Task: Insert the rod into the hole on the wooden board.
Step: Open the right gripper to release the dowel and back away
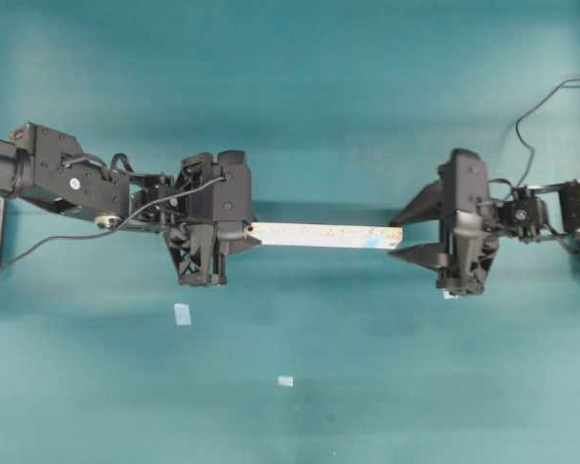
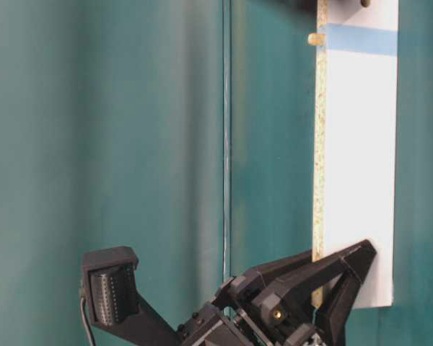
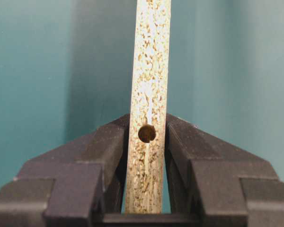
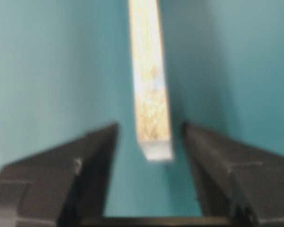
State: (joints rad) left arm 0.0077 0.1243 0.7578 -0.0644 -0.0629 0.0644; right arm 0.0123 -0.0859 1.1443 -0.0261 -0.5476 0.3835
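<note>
Rod (image 2: pixel 316 39) seated in wooden board (image 1: pixel 319 234) at blue-marked end, between right gripper's (image 1: pixel 396 235) spread, empty jaws; left gripper (image 1: pixel 240 235) clamps opposite end; insertion appears complete.

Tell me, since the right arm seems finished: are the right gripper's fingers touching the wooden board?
Apart. In the right wrist view the right gripper stands open, teal table visible on both sides between its fingers and the wooden board.

surface: teal table (image 1: pixel 300 97) | on it: two light-blue tape squares (image 1: pixel 182 313)
</note>
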